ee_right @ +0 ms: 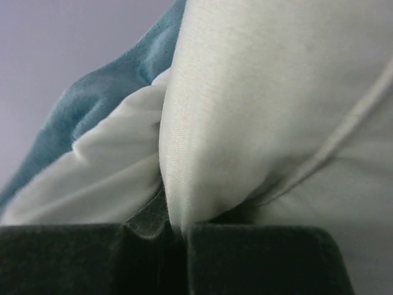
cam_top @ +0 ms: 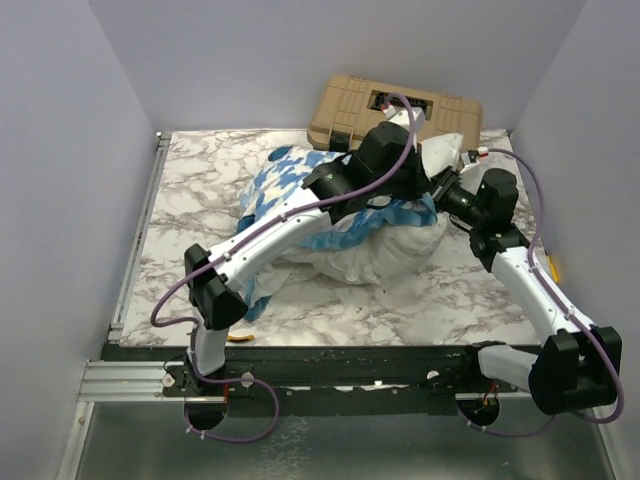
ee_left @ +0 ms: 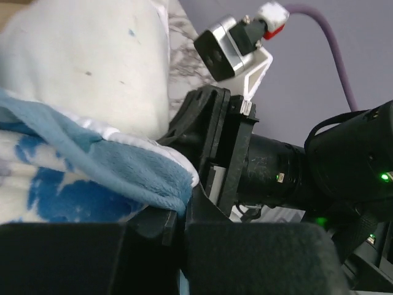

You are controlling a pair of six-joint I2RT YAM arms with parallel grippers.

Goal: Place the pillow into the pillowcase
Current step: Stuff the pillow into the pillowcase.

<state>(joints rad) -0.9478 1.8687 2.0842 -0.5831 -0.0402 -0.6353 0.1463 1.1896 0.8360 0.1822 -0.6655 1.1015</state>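
Two-handed, pinches limp, light cloth best held at its hem: left gripper point(ee_left: 180, 224) clenched on pillowcase point(ee_left: 110, 169) frill, right gripper point(ee_right: 175, 230) clenched on a white fold point(ee_right: 233, 123).

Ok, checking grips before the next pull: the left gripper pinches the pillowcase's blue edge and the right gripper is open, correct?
Not quite. The right gripper is shut, pinching white cloth, as the right wrist view shows. The left gripper does pinch the blue edge of the pillowcase.
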